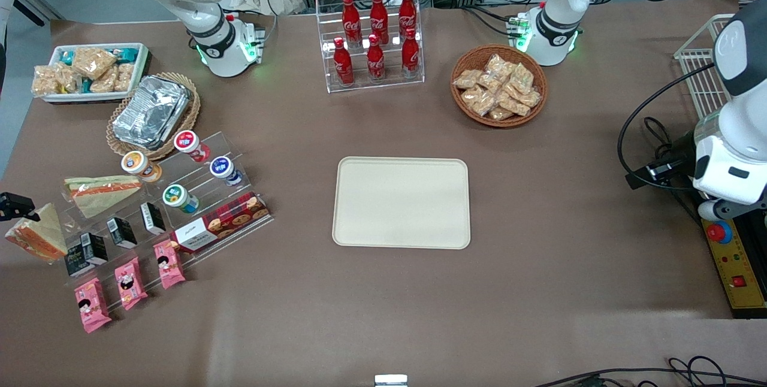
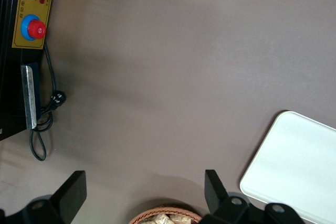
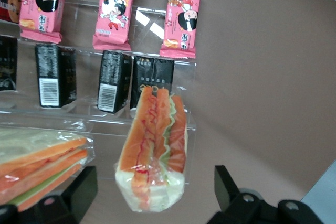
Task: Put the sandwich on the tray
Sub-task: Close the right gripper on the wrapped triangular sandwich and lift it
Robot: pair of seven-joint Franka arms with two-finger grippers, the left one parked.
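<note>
the gripper (image 3: 149, 195) hangs over the working arm's end of the table, its fingers (image 3: 79, 192) spread wide well above the sandwich (image 3: 155, 148), with nothing between them; it looks as though neither pad touches the wrap. the sandwich (image 1: 37, 232) sits at the edge of the clear display rack (image 1: 174, 207), just beside the longer green-banded wedge (image 1: 99, 192). the tray (image 1: 401, 202) lies bare at mid-table, well apart from it.
</note>
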